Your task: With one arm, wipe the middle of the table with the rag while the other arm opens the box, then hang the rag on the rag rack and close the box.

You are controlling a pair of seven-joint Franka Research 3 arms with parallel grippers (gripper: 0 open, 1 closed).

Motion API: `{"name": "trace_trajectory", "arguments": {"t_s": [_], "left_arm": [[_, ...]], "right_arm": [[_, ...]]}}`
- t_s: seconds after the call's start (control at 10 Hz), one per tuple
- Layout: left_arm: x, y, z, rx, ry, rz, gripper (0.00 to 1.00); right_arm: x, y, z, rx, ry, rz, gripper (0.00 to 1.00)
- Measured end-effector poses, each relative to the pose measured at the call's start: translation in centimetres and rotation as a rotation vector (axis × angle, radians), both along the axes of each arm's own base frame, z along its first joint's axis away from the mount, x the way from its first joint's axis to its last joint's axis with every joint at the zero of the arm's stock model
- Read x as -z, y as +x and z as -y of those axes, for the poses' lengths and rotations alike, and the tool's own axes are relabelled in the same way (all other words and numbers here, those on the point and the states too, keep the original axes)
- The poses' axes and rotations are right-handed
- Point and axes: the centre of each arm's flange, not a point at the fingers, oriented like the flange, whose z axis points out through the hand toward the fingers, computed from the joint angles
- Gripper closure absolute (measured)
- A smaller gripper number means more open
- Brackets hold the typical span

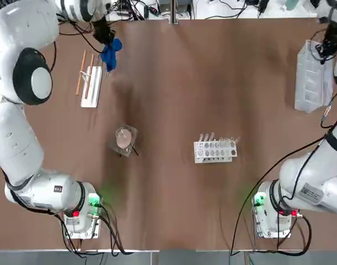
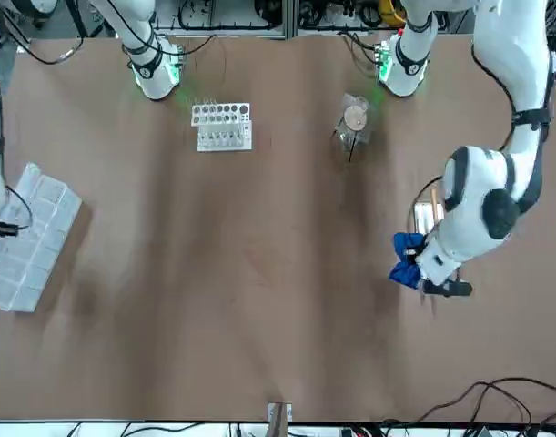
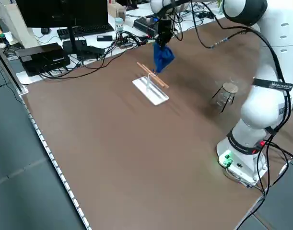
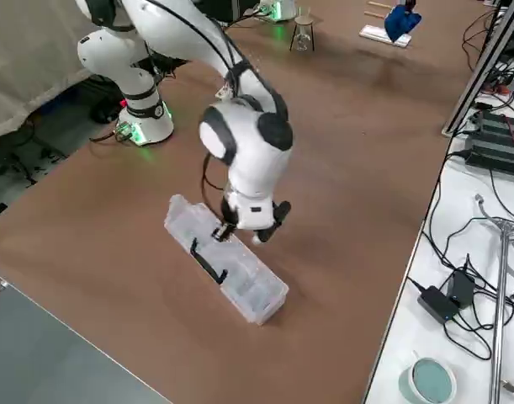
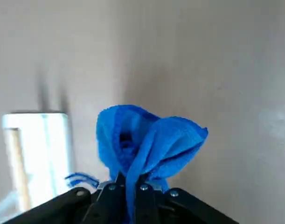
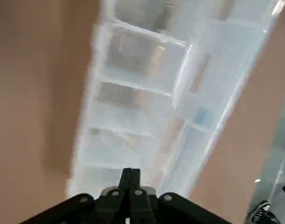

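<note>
- Left claw (image 1: 106, 45), clamped on the blue rag (image 1: 111, 53), beside the rag rack (image 1: 91, 85): drape cloth squarely across a rod.
- Right claw (image 4: 244, 233), closed and empty, above the box (image 4: 227, 261): press lid flat.

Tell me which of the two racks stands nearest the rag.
The rag rack, the flat white base with thin wooden rods, right beside the hanging rag. The test-tube rack with round holes stands mid-table.

Large brown table (image 4: 341, 168). Near end: translucent clear plastic rectangular box (image 4: 227, 269) with black handle, lid down; white jointed robot arm's gripper (image 4: 248, 234) just above it, fingers together, holding nothing. Far end: small bright blue rag (image 4: 402, 20) hanging above white rag rack (image 4: 383, 35); glass item (image 4: 303, 35) nearby.
</note>
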Motion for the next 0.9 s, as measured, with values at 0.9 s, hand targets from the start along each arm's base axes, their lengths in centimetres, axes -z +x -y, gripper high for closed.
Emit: {"name": "trace_trajectory", "arguments": {"t_s": [0.9], "left_arm": [[13.2,-9.5,35.4,0.084,-0.144,0.101,0.92]], "right_arm": [[3.4,-3.4,8.0,-0.033,0.102,0.028,0.95]]}}
